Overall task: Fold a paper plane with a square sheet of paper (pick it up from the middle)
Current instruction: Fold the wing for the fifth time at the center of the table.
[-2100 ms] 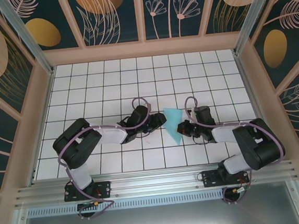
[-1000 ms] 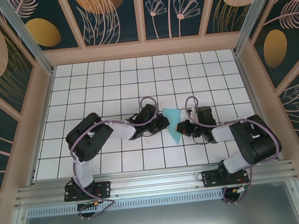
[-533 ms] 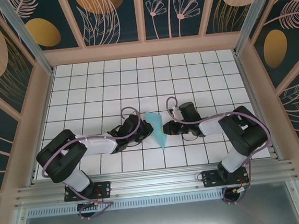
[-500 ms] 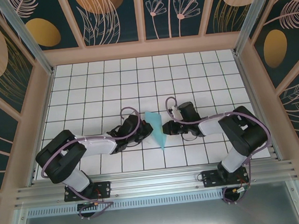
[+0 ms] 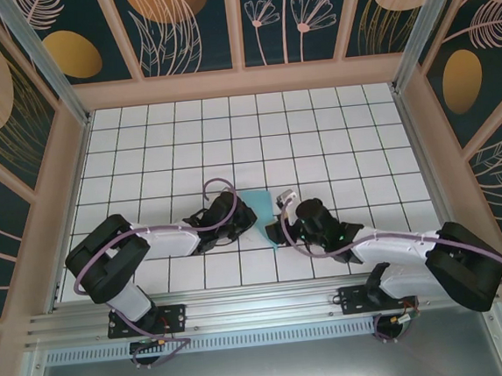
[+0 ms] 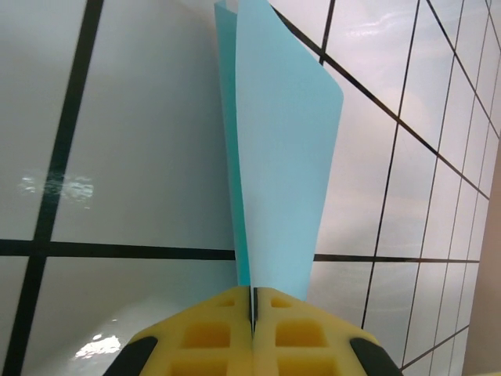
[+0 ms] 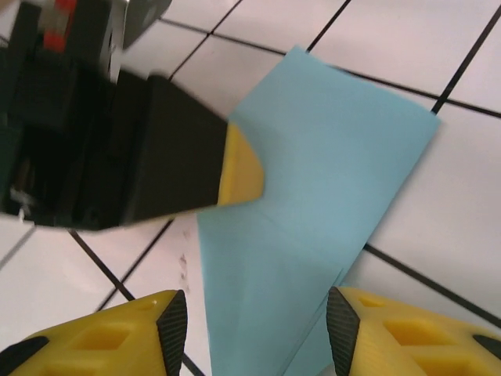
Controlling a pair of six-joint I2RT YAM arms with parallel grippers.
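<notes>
The square sheet of paper (image 5: 261, 206) is a folded light-blue wedge standing on edge just above the tiles at the table's middle. My left gripper (image 5: 246, 220) is shut on its near edge; in the left wrist view the yellow pads (image 6: 211, 333) press together on the paper (image 6: 278, 157), whose two layers fan apart further out. My right gripper (image 5: 277, 231) stands open just right of the sheet. In the right wrist view its fingertips (image 7: 174, 329) straddle the paper's (image 7: 329, 157) lower part without pinching it, and the left gripper's finger (image 7: 239, 168) lies against the sheet.
White tiled table (image 5: 169, 160) with black grid lines, boxed in by a pink frame and dark patterned walls (image 5: 236, 22). Both arms lie low across the near rows, their bases on the metal rail (image 5: 261, 306) at the front edge.
Both grippers carried the paper leftward. The right gripper's jaws have since opened, letting go of the sheet, and that gripper has risen a little. The left gripper is now shut on the paper.
</notes>
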